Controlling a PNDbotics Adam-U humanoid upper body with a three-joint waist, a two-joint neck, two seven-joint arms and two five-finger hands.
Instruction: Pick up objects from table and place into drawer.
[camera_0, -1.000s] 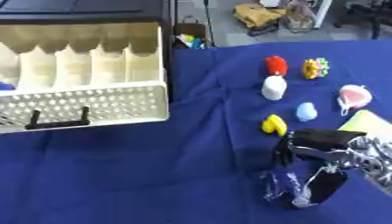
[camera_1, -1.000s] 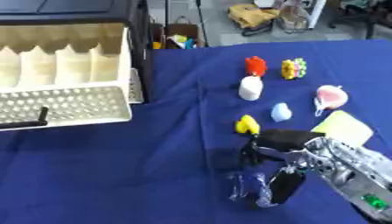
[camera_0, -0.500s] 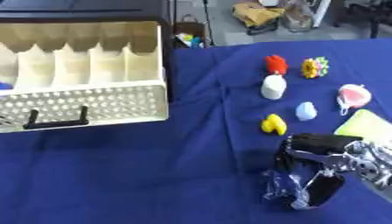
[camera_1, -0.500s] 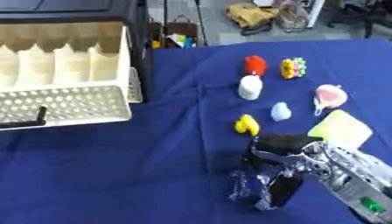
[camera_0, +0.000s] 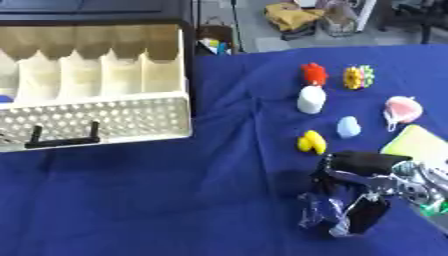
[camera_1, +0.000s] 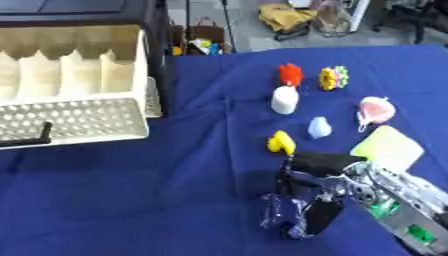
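Far left, the cream drawer (camera_0: 96, 117) is standing pulled out of its dark cabinet (camera_0: 92, 10), perforated front and black handle (camera_0: 63, 141) facing us, dividers splitting the inside into compartments. Its left end is running off the picture, and a small blue patch at that edge is too cut off to identify. The blue tablecloth (camera_0: 157, 200) is spreading across everything in front.

Moving toward the middle, a yellow toy (camera_0: 311, 142) is sitting just above the action, with a white toy (camera_0: 311, 99) and a red one (camera_0: 313, 73) lined up behind it. None of them is showing a label or any readable writing.

Now the right hand (camera_0: 363, 172) is coming in from the lower right, fingers curling down and pinching a crinkly, shiny dark packet (camera_0: 325, 216). That packet is showing at the fingertips, well apart from the drawer. Its print is too blurred to read, and whether it is touching the cloth is impossible to tell.

Further right, a pale blue toy (camera_0: 348, 127), a yellow-and-green toy (camera_0: 357, 77), a pink-and-white object (camera_0: 402, 109) and a yellow-green pad (camera_0: 418, 146) are lying; the pad's near corner is disappearing behind the arm. The forearm itself is running off the right edge.
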